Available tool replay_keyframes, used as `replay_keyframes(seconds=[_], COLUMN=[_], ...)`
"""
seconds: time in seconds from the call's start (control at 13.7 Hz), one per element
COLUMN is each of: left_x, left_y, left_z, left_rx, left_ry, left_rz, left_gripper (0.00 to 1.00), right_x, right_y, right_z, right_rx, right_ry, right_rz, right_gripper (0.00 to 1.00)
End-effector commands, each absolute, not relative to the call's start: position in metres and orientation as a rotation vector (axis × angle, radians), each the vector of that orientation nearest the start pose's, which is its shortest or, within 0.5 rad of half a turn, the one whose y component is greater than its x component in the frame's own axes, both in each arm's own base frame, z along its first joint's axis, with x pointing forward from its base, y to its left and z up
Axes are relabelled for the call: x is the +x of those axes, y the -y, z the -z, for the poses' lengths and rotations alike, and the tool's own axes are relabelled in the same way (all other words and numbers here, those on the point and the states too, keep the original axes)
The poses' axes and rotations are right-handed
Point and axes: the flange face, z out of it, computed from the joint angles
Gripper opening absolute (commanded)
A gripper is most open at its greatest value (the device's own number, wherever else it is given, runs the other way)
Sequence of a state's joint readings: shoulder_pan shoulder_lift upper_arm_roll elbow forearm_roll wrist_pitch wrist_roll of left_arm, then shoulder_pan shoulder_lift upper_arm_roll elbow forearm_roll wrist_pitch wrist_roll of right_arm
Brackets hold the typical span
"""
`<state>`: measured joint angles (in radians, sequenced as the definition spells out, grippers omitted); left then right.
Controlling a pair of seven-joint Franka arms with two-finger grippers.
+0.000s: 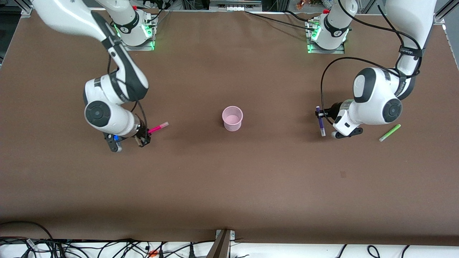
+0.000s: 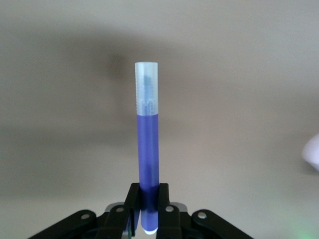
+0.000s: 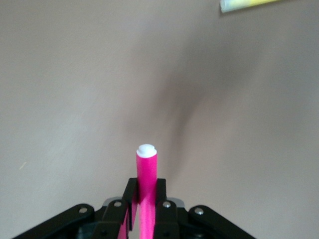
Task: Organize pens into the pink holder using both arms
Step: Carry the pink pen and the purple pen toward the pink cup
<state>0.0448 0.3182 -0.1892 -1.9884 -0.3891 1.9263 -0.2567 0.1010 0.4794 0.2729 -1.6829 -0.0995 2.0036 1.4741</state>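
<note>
The pink holder (image 1: 232,118) stands upright at the table's middle. My right gripper (image 1: 146,135) is over the table toward the right arm's end of the table, shut on the magenta-pink pen (image 1: 158,127); in the right wrist view the gripper (image 3: 147,188) clamps the pen (image 3: 146,164). My left gripper (image 1: 320,114) is over the table toward the left arm's end, shut on the dark purple pen (image 1: 320,123); in the left wrist view the gripper (image 2: 148,193) clamps the pen (image 2: 148,144). The light green pen (image 1: 389,133) lies on the table beside the left arm. The yellow pen (image 3: 248,4) shows only in the right wrist view.
Brown table surface (image 1: 229,186) spreads wide between the holder and the front edge. Cables (image 1: 107,247) hang along the front edge. The arm bases (image 1: 138,34) stand at the edge farthest from the front camera.
</note>
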Motion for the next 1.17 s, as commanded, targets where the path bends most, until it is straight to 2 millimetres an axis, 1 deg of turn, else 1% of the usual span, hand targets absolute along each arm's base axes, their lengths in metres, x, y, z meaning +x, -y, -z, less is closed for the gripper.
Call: replay_keyframes(seconds=[0.0, 0.07, 0.15, 0.22, 0.29, 0.37, 0.44, 0.59, 0.66, 0.73, 0.8, 0.88, 0.95, 1.02, 1.1], left_x=[0.568, 0.572, 0.579, 0.587, 0.596, 0.6, 0.601, 0.602, 0.602, 0.601, 0.6, 0.597, 0.593, 0.587, 0.577], left_y=[0.142, 0.147, 0.149, 0.144, 0.131, 0.123, 0.124, 0.13, 0.135, 0.144, 0.155, 0.173, 0.194, 0.22, 0.243], left_z=[-0.312, -0.32, -0.327, -0.332, -0.335, -0.332, -0.33, -0.314, -0.302, -0.285, -0.269, -0.256, -0.246, -0.24, -0.23], left_rx=[-3.372, -3.395, -3.417, -3.425, -3.418, -3.38, -3.356, -3.268, -3.194, -3.099, -3.013, -2.924, -2.834, -2.774, -2.742], left_ry=[0.781, 0.852, 0.904, 0.944, 1.029, 1.129, 1.189, 1.264, 1.302, 1.349, 1.389, 1.415, 1.44, 1.439, 1.495], left_rz=[-1.016, -1.096, -1.234, -1.397, -1.585, -1.782, -1.956, -2.244, -2.424, -2.606, -2.73, -2.853, -2.966, -3.024, -2.999], left_gripper=[0.0, 0.0, 0.0, 0.0, 0.0, 0.0, 0.0, 0.0, 0.0, 0.0, 0.0, 0.0, 0.0, 0.0, 0.0], right_x=[0.625, 0.622, 0.619, 0.619, 0.621, 0.622, 0.622, 0.622, 0.621, 0.619, 0.616, 0.607, 0.601, 0.595, 0.59], right_y=[-0.248, -0.26, -0.269, -0.28, -0.288, -0.289, -0.289, -0.289, -0.292, -0.306, -0.319, -0.341, -0.357, -0.37, -0.38], right_z=[-0.356, -0.362, -0.362, -0.362, -0.365, -0.363, -0.363, -0.364, -0.366, -0.375, -0.383, -0.388, -0.395, -0.394, -0.39], right_rx=[-2.793, -2.793, -2.799, -2.809, -2.812, -2.818, -2.818, -2.818, -2.812, -2.791, -2.776, -2.783, -2.799, -2.827, -2.832], right_ry=[-1.671, -1.662, -1.667, -1.674, -1.672, -1.671, -1.671, -1.669, -1.673, -1.675, -1.675, -1.643, -1.612, -1.587, -1.588], right_rz=[-0.162, -0.15, -0.124, -0.077, -0.034, -0.027, -0.027, -0.025, -0.023, 0.001, 0.019, 0.041, 0.106, 0.179, 0.225], right_gripper=[0.0, 0.0, 0.0, 0.0, 0.0, 0.0, 0.0, 0.0, 0.0, 0.0, 0.0, 0.0, 0.0, 0.0, 0.0])
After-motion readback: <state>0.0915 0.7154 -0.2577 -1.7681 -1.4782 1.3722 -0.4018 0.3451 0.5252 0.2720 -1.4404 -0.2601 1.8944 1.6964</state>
